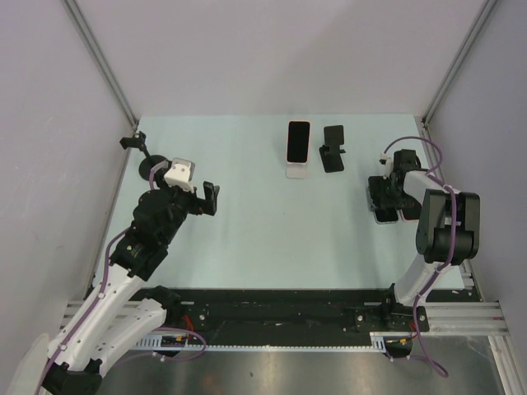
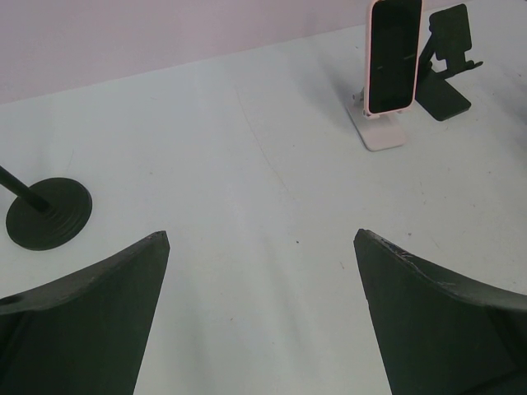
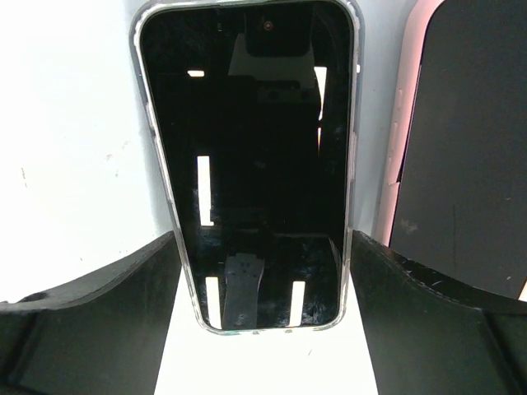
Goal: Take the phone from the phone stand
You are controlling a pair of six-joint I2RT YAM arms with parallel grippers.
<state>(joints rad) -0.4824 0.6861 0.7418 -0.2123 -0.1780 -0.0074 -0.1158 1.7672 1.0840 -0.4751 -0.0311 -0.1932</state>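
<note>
A pink-cased phone (image 1: 297, 141) stands upright on a white stand (image 1: 296, 171) at the back middle of the table; it also shows in the left wrist view (image 2: 394, 53). My left gripper (image 1: 212, 197) is open and empty, well short of it, with bare table between its fingers (image 2: 262, 234). My right gripper (image 1: 389, 202) is low at the right side of the table. In the right wrist view its fingertips (image 3: 265, 239) sit beside both long edges of a clear-cased phone (image 3: 255, 156) lying flat.
An empty black phone stand (image 1: 333, 148) is right of the white one. A second pink-cased phone (image 3: 461, 148) lies flat just right of the clear-cased one. A black round-based post (image 1: 149, 169) stands at the left. Grey walls enclose the table.
</note>
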